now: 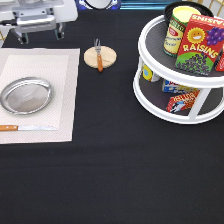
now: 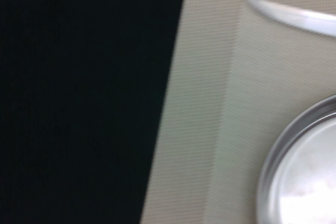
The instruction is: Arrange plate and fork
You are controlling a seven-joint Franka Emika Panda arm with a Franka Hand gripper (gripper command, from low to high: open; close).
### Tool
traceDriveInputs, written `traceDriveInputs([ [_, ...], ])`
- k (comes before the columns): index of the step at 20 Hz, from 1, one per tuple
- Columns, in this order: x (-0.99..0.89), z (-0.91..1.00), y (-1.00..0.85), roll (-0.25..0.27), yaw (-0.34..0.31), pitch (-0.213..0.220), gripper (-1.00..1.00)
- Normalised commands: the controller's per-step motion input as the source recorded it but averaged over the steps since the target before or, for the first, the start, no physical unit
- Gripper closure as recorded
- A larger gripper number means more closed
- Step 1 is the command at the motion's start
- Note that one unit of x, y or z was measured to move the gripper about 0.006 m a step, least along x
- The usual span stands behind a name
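Observation:
The silver plate [image 1: 26, 95] lies on a beige placemat [image 1: 62, 75] at the exterior view's left. Its rim also shows in the wrist view [image 2: 279, 165]. The fork [image 1: 99, 55], with an orange-brown handle, lies across a round wooden coaster [image 1: 107, 57] at the top middle, apart from the placemat. My gripper [image 1: 39, 36] hangs at the top left, above the placemat's far edge. It is open and empty, well apart from the plate and the fork.
A knife [image 1: 25, 128] with a wooden handle lies on the placemat below the plate. A white two-tier turntable [image 1: 150, 95] with a can, a raisin box and other packets stands at the right. A black cloth [image 1: 115, 165] covers the table.

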Motion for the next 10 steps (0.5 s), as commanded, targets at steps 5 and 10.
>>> traceDriveInputs([
  [5,-0.67,-0.20,0.64,-0.042,-0.007,-0.012,-1.00],
  [10,-0.72,-0.26,0.67,-0.052,-0.019,-0.070,-1.00],
])
